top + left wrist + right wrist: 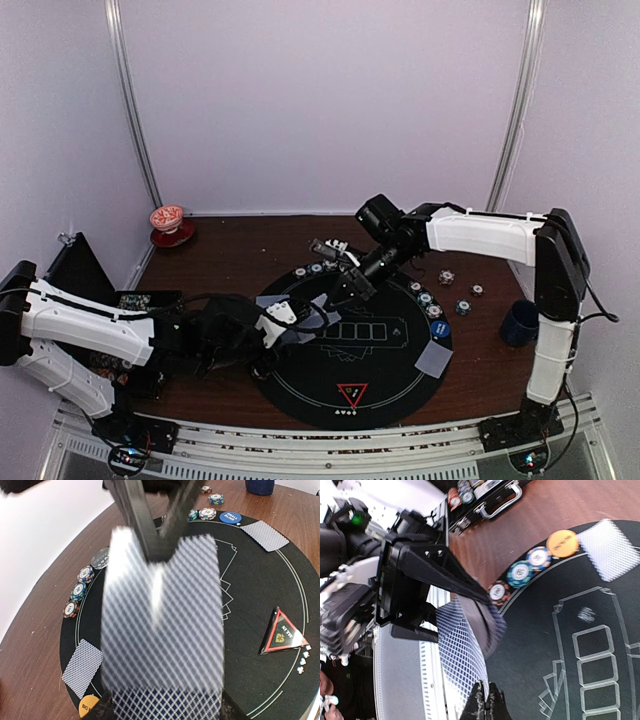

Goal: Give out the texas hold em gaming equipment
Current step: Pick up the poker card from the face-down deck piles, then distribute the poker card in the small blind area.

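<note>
The red triangle (pixel 352 393) lies at the near rim of the round mat (pixel 400 352). To its right, 1 card (pixel 435 357) lies face down on the mat, just nearer than the blue button (pixel 440 327). At the left rim a 2nd card (pixel 82 667) lies face down beside the orange button (pixel 89 706).

Over the mat's left part, the left gripper (pixel 284 324) is clenched on the deck (pixel 165 706), backs up. The right gripper (pixel 485 690) reaches in from the far right, its fingers pressed together on the far edge of the top card (pixel 160 625). That card is lifted off the deck and blurred in the left wrist view. Its near end is at the deck and its far end is in the right gripper's pinch, so it spans the 2 grippers above the mat.

Farther on, the left chips (pixel 79 591) sit in a row along the mat's left rim. The right chips (pixel 425 298) line the right rim just past the blue button. A dark mug (pixel 520 322) stands on the table (pixel 240 250) off the mat's right side. Between the mug and the rim, 3 loose chips (pixel 464 307) lie apart from each other. In the far left corner a cup (pixel 167 216) sits on its saucer (pixel 172 238), well away from both grippers.
</note>
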Available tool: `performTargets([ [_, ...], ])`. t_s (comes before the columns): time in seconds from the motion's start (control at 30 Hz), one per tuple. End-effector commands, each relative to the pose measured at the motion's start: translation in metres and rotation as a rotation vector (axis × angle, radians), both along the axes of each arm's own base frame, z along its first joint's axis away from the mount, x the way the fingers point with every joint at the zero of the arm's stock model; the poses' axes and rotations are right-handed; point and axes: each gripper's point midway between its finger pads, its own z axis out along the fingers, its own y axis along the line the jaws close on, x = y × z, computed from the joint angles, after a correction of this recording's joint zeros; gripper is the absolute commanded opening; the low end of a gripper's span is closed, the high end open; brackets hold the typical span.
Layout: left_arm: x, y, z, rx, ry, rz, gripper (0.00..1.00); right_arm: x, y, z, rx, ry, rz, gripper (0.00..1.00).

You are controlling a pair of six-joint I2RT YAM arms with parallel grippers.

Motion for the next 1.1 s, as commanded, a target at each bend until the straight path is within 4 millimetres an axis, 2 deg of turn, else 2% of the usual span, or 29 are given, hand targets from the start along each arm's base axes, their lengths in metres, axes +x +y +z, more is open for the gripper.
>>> performTargets([
  [0.0,0.005,-0.008,0.018,-0.055,-0.034,0.005,0.52,0.005,-0.03,0.035,0.042,-0.033,-0.022,0.0],
  [0.13,0.004,-0.009,0.018,-0.059,-0.032,0.004,0.52,-0.009,-0.055,0.027,-0.008,-0.023,0.011,0.0],
  [0.27,0.005,-0.009,0.019,-0.061,-0.034,0.007,0.52,-0.013,-0.085,0.02,-0.044,-0.03,-0.008,0.0],
  [0.6,0.006,-0.008,0.02,-0.059,-0.038,0.01,0.52,-0.025,-0.192,-0.025,-0.289,-0.017,-0.027,0.0],
  [0.77,0.006,-0.009,0.019,-0.057,-0.038,0.011,0.52,-0.029,-0.233,-0.04,-0.383,-0.011,0.0,0.0],
  [0.87,0.007,-0.009,0.018,-0.052,-0.039,0.012,0.52,-0.034,-0.245,-0.051,-0.423,-0.021,0.032,0.0],
  [1.07,0.009,-0.01,0.013,-0.035,-0.037,0.018,0.52,-0.042,-0.254,-0.075,-0.469,0.033,0.092,0.0],
])
